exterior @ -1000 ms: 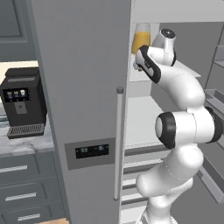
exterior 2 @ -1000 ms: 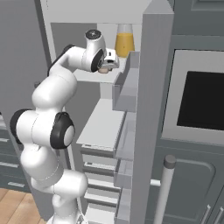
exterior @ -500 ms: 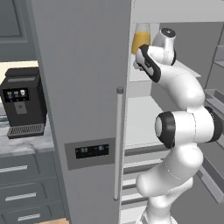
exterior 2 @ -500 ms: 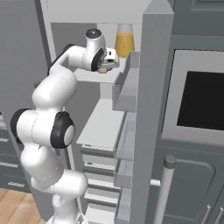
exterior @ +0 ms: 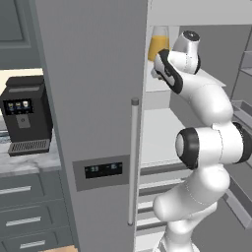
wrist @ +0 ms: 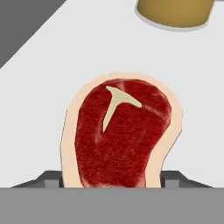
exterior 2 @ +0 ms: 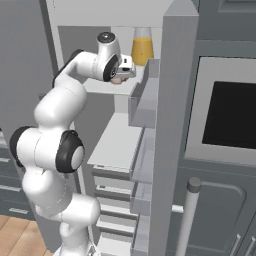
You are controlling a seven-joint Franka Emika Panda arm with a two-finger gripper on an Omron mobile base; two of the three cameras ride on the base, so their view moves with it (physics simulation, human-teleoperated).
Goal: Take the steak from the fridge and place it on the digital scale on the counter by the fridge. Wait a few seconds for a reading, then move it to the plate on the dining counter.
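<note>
Gripper (wrist: 112,181) jaws apart astride round red tan-rimmed steak (wrist: 120,131) on white fridge shelf (wrist: 52,87) — likely soft, slick — pinch opposite rims.

White fridge shelf (wrist: 52,74) under steak (wrist: 120,135), juice glass (wrist: 175,13)

Your hand view cuts the steak (wrist: 120,135) at its lower end, where the two fingertips (wrist: 49,178) barely rise — contact cannot be judged. The orange glass (wrist: 175,13) is cropped at the top edge. In your left base view the gripper is visible beside the glass; in the right base view the steak (exterior 2: 118,80) is too small to resolve.
</note>
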